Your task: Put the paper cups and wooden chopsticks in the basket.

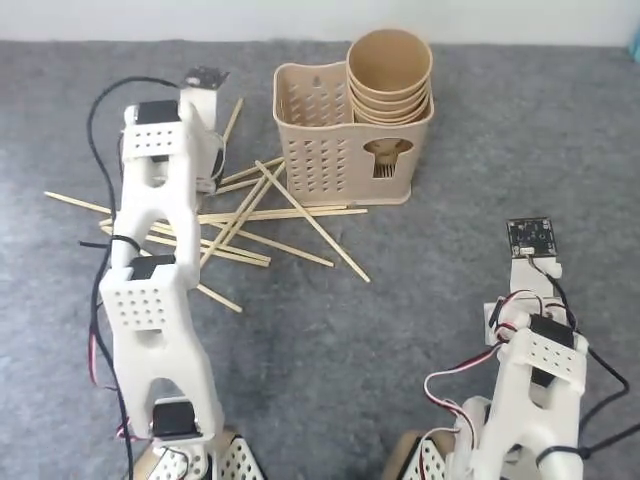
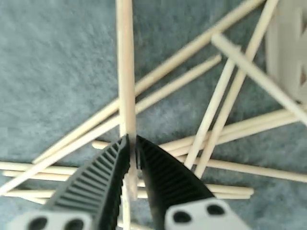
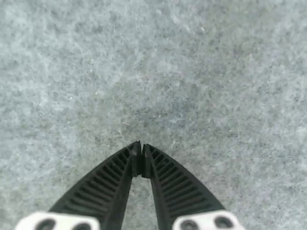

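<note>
Robotics lab bench: white robot arm (image 1: 150, 310), grey felt mat (image 1: 400, 330)

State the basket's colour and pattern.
Beige basket, walls perforated with small holes; clearest in the high view.

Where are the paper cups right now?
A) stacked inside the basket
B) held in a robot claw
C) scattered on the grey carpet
A: the paper cups sit nested in one stack at one end of the basket, while the chopsticks lie on the carpet beside it.
</note>
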